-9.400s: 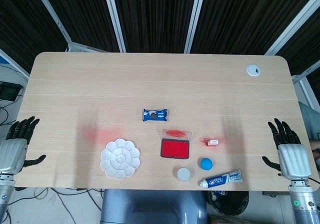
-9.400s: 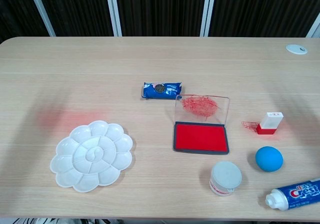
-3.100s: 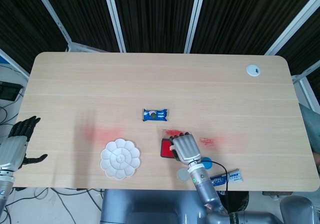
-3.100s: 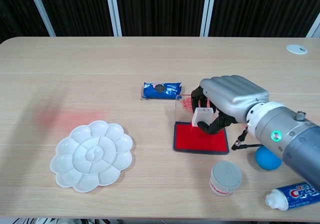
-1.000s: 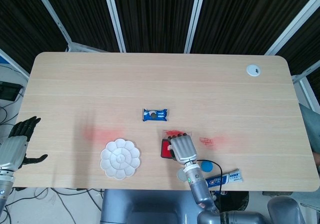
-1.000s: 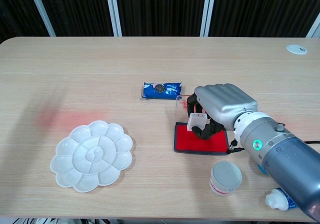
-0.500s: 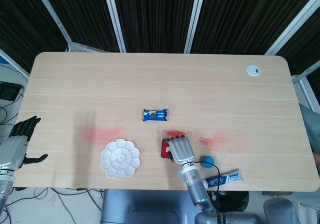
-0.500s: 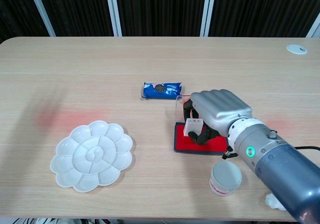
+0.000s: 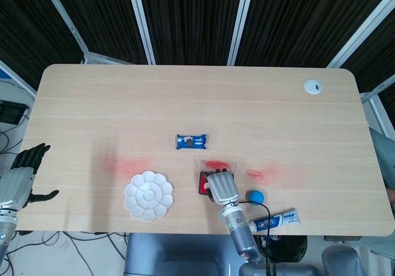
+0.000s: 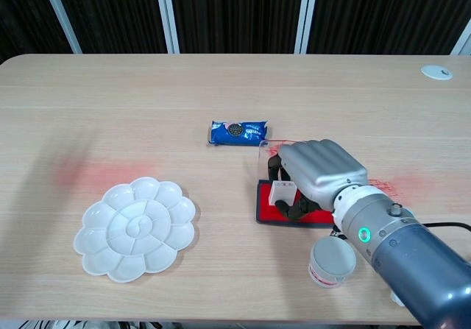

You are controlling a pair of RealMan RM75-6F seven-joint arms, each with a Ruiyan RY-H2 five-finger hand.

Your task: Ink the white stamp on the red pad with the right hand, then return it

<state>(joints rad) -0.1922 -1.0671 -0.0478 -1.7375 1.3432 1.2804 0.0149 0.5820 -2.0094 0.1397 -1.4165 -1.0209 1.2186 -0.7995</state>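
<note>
Gripping white stamp (image 10: 282,191) upright in right hand (image 10: 318,173), base down on red pad (image 10: 266,205); left hand (image 9: 20,178) released.

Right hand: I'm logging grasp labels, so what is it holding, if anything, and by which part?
The right hand holds the white stamp by its white upper body, fingers curled around it, over the red pad. The left hand holds nothing.

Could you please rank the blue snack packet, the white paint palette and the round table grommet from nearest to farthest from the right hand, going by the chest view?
From the right hand:
1. Blue snack packet, just up-left of the hand.
2. White paint palette, far to its left.
3. Round table grommet, at the far right corner.
</note>
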